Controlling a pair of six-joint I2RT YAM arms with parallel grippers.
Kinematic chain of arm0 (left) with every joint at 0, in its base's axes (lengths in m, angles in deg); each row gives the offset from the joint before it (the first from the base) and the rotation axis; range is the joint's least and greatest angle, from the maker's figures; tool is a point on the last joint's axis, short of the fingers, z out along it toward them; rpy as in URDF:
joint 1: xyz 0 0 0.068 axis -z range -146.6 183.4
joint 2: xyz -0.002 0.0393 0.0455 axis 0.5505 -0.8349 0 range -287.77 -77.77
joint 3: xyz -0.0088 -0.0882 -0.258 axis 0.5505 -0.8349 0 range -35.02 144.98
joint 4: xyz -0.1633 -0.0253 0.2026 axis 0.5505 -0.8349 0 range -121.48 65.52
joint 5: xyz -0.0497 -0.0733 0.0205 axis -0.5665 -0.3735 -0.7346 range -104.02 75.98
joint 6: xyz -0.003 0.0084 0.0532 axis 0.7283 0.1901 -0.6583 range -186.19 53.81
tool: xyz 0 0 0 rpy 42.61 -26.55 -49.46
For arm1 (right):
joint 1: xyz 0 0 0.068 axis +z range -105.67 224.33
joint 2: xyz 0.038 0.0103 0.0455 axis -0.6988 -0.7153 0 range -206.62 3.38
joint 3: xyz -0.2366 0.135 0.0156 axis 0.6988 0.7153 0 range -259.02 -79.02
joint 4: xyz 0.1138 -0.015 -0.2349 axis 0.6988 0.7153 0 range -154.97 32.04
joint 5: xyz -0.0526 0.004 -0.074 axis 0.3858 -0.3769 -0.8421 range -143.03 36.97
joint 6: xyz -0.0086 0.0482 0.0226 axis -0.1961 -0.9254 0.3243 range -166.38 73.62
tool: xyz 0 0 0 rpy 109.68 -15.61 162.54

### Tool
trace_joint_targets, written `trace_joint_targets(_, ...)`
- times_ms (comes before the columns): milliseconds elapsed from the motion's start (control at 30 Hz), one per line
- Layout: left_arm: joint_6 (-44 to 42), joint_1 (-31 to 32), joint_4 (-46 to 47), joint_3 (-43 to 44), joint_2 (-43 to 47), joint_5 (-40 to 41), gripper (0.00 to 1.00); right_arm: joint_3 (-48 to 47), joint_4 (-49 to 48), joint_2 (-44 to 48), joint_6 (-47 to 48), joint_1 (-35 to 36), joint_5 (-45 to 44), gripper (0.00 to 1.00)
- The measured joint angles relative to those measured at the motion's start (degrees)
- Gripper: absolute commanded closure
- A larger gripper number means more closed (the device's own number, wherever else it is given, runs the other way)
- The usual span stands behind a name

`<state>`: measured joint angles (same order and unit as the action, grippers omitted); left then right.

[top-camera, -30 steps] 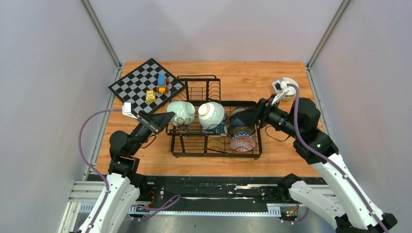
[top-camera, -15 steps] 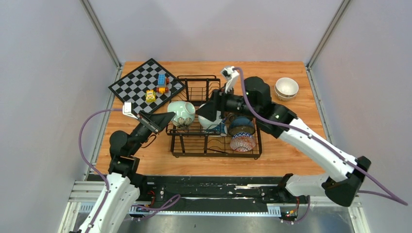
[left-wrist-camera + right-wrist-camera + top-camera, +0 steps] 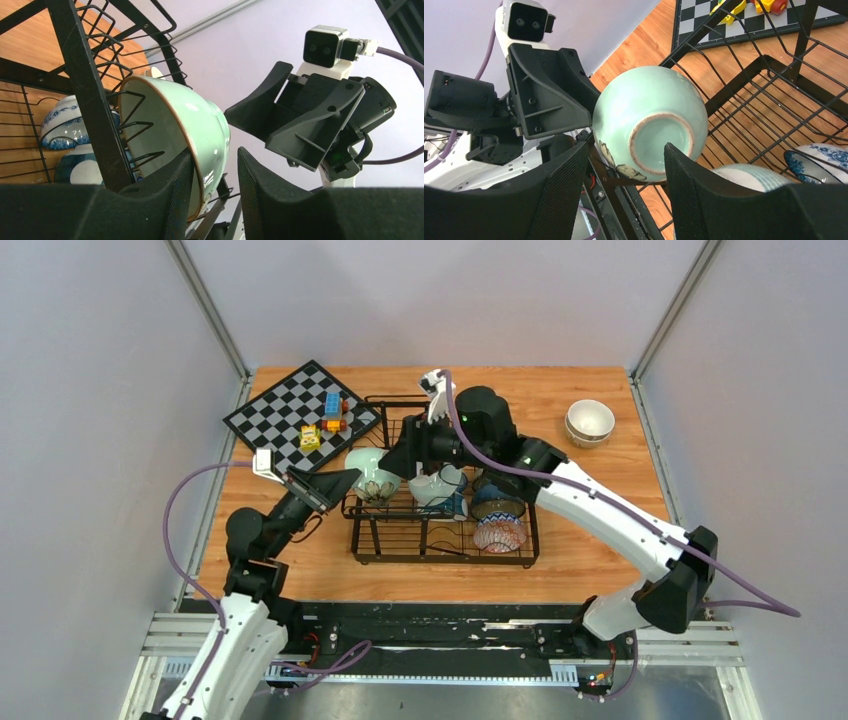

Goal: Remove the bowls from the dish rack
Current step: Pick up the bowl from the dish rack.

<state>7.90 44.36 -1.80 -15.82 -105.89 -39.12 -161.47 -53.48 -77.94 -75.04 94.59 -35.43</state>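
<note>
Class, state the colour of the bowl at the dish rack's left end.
The bowl is pale mint green; the right wrist view shows it best.

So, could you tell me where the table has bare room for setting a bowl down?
Bare wood lies right of the rack, toward the stacked white bowls, and across the table in front of the rack. The left is crowded: chessboard and left gripper.

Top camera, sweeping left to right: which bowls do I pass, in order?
First the mint green bowl → white bowl → dark blue bowl → stacked cream bowls. The red-pink patterned one shares the dark blue bowl's column, so it is left out.
</note>
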Motion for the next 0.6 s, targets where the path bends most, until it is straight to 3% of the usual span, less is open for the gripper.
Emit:
trace_joint_targets(333,0.5,0.0,5.8,0.0,-4.4,-1.4,0.61,-3.0,0.1,-5.4,-1.2,0.3,1.5,0.56)
trace_joint_targets(600,1.6,0.0,9.4,0.1,-7.2,-2.0,0.72,-3.0,-0.2,-5.7,-3.3,0.3,3.0,0.59)
